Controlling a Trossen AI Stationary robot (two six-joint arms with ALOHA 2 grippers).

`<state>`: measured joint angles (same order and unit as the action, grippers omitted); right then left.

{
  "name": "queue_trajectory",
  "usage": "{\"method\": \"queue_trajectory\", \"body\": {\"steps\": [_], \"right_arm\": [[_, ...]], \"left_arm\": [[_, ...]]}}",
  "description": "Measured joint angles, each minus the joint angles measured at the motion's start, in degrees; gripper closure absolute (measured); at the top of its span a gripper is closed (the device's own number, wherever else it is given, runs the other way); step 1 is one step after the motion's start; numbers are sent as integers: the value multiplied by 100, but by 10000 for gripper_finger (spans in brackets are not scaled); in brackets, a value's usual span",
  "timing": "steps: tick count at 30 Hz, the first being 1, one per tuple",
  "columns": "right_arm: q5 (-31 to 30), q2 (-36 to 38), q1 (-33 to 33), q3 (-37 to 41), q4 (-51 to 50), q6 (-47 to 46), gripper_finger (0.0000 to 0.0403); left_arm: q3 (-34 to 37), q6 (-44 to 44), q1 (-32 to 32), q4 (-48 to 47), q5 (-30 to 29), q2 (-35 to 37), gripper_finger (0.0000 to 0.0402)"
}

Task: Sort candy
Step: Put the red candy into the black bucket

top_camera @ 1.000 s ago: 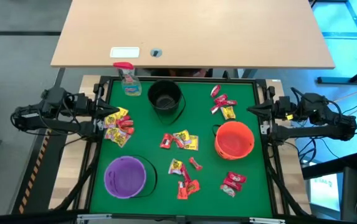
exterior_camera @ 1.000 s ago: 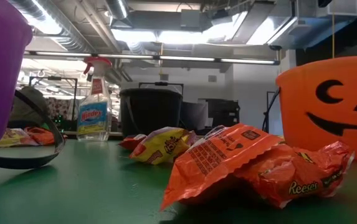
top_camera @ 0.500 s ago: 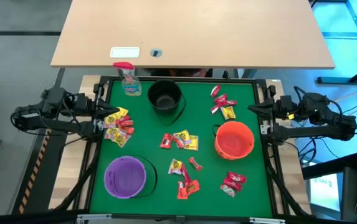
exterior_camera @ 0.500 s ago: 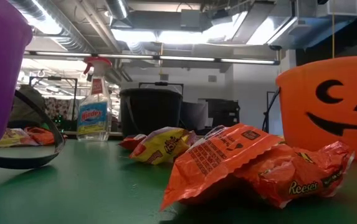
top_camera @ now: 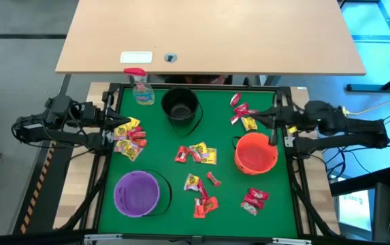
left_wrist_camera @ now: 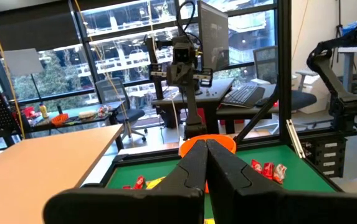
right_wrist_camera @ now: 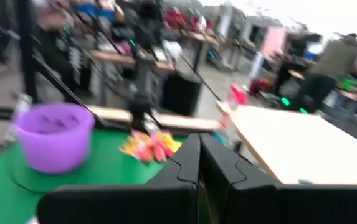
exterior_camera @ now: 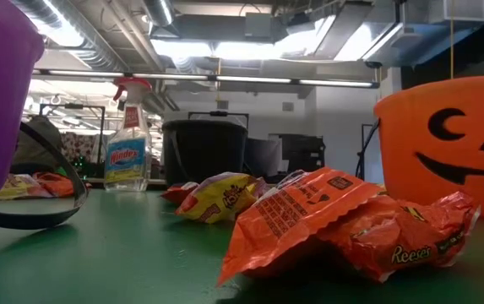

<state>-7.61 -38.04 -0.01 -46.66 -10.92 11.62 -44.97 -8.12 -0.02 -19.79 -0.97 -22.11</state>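
My right gripper [top_camera: 273, 122], jaws shut and empty, was nearest the small shiny red-and-yellow wrapped candy [top_camera: 242, 113] just leftward.

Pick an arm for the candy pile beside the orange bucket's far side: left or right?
Right, probably. The right gripper, jaws shut, sits next to that candy pile and the orange bucket. The left gripper, also shut, waits at the opposite edge by its own pile.
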Motion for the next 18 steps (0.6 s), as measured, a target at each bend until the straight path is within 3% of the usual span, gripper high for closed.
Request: {"method": "queue_trajectory", "body": {"steps": [10,18], "right_arm": [[-584,-872,-91,-1196,-1893,115,391],[-512,-1556,-1062,-1754,-3026,354,391]], "left_arm": [[0,0,0,1,0,0,401],[0,0,0,0,0,0,401]]}}
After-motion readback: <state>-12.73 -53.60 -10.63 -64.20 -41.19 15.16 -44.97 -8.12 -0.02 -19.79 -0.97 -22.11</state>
